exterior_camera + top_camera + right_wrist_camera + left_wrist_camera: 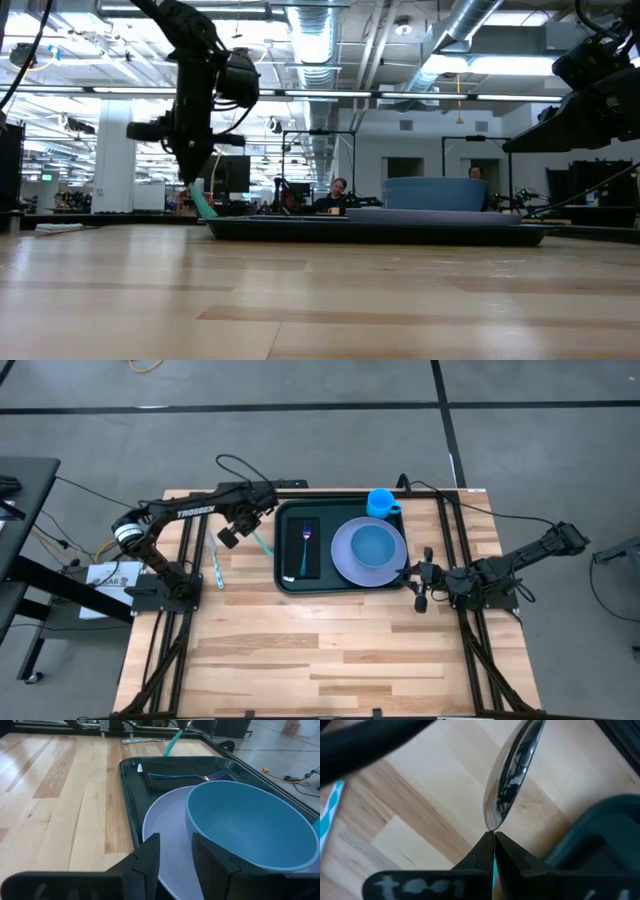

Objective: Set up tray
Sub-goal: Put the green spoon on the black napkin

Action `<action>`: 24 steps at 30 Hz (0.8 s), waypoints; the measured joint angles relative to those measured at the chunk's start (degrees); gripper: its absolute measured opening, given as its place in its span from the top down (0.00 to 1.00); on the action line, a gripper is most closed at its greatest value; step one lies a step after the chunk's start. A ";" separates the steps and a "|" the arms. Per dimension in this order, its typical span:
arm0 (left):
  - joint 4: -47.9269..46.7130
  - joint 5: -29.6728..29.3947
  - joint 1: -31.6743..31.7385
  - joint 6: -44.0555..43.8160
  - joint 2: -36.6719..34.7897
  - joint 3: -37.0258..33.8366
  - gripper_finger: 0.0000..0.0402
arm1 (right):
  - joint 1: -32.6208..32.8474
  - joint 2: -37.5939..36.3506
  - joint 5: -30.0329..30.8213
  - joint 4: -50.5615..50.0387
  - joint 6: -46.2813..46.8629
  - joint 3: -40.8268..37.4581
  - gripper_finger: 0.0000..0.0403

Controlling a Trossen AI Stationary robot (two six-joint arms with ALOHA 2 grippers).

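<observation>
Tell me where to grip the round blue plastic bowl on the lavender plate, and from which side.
Pinch the round blue plastic bowl at its rim on the side facing the right gripper, coming from above with one finger inside and one outside. It sits upright and open on the lavender plate and looks too wide to span.

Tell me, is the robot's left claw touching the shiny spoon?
Touching. The left wrist view shows the left gripper pinched shut on the spoon's teal handle, the bowl sticking out above the fingertips.
</observation>
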 joint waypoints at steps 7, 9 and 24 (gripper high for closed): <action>0.68 -1.80 -1.51 3.94 -0.02 3.60 1.00 | -0.02 -0.02 0.00 0.00 0.00 0.00 0.73; 0.54 -2.20 -1.73 5.34 -0.02 4.84 1.00 | -0.02 -0.01 0.00 0.00 0.00 0.00 0.73; 10.12 12.74 -3.82 5.05 2.91 7.42 1.00 | 0.00 -0.02 -0.01 0.00 0.00 -0.02 0.73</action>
